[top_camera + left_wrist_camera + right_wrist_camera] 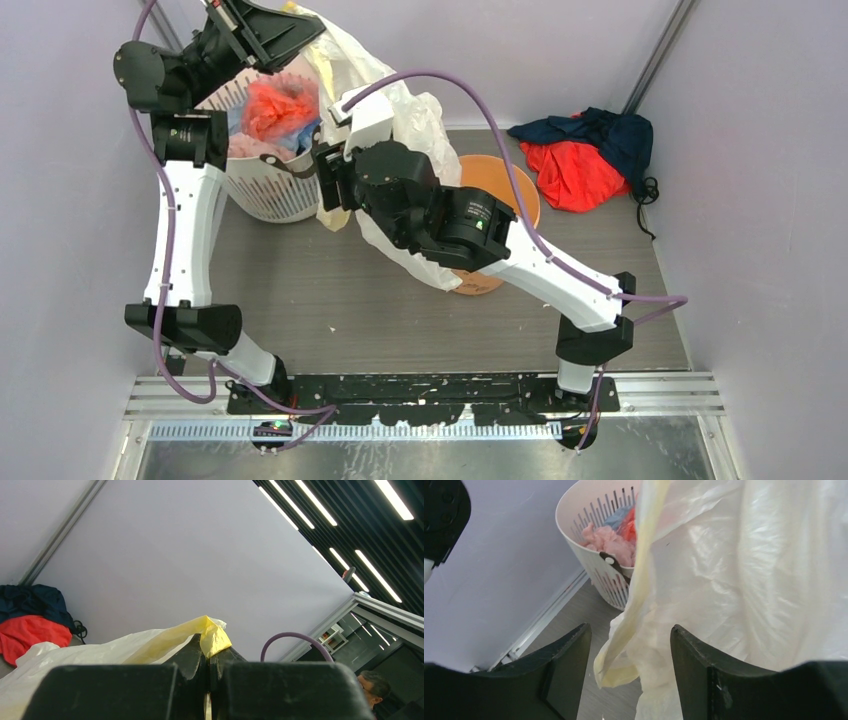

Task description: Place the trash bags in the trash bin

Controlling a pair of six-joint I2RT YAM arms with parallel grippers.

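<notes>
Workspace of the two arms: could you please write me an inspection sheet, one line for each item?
Surface: grey table, a few pale specks.
Job's things: pale-yellow trash bag held up, draping past the orange trash bin; cannot tell if any part is inside.
Clutter: white basket holding coloured bundles; red and navy cloth heap at the far right.
Grippers: left gripper shut on the bag's top; right gripper open, bag edge between its jaws.
Cables: purple cable loops over the right arm, beside the bag.
Surroundings: lilac walls; a person beyond the enclosure.
</notes>
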